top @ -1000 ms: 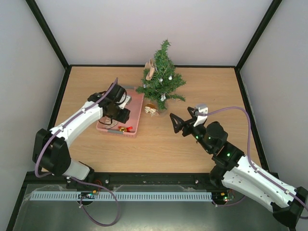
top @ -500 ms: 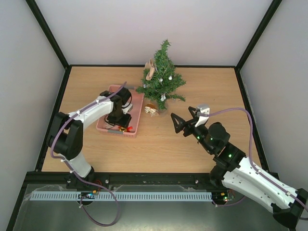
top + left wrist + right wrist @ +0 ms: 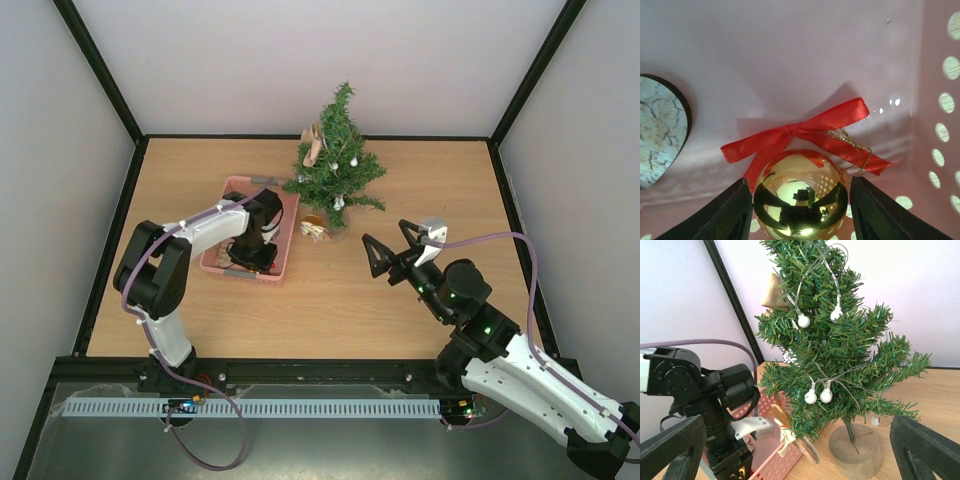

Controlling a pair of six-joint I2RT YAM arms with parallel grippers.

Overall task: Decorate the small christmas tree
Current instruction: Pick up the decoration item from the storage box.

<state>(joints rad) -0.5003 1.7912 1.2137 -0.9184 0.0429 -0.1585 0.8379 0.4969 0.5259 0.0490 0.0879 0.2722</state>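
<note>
While your left arm reaches down into the pink perforated plastic basket, its tool sits low over the basket's near end. That low reach seems meant for picking up the next ornament.

The left wrist view shows what the overhead view hides under the arm. The dark fingers stand on either side of a shiny gold ball ornament with a red satin ribbon bow and a fine gold hanging thread. They are so close to the ball that you cannot tell whether they press on it or only flank it. The ball rests on the basket floor near a corner. A flat marbled disc with a dark rim lies apart from it to the left.

Your right tool is spread wide and holds nothing. It hovers over the bare wooden table, near the tree and pointed toward it, probably so it can steady the tree or take over the ornament.

The small dark-green artificial Christmas tree stands upright at the far middle of the table, just beside the basket's far right corner. Only the right wrist view shows its round wooden base and the string of white beads draped through its branches. The overhead view alone shows how the arms, basket and tree lie together.
</note>
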